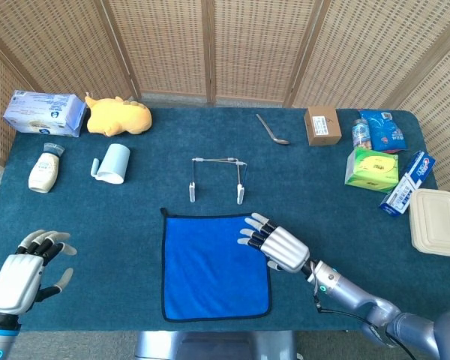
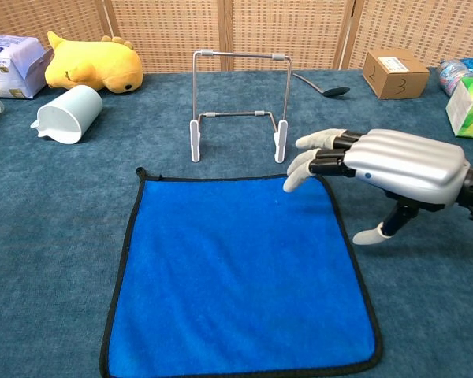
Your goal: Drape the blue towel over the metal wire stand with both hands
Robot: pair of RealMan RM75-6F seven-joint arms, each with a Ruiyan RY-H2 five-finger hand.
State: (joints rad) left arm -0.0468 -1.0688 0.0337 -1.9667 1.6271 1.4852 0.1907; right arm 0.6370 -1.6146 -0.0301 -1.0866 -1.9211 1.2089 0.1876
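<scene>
Blue square towel lies flat — its far-right corner should be pinched cleanly by the empty, spread-fingered right hand.

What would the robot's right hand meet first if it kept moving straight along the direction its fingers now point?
Probably the flat blue towel: the right hand hovers at its far right corner, fingers aimed left across the cloth. Its height above the towel is unclear, so it might instead pass over it.

A yellow plush toy lies beside a tissue pack (far-left corner), near a tipped cup.
</scene>
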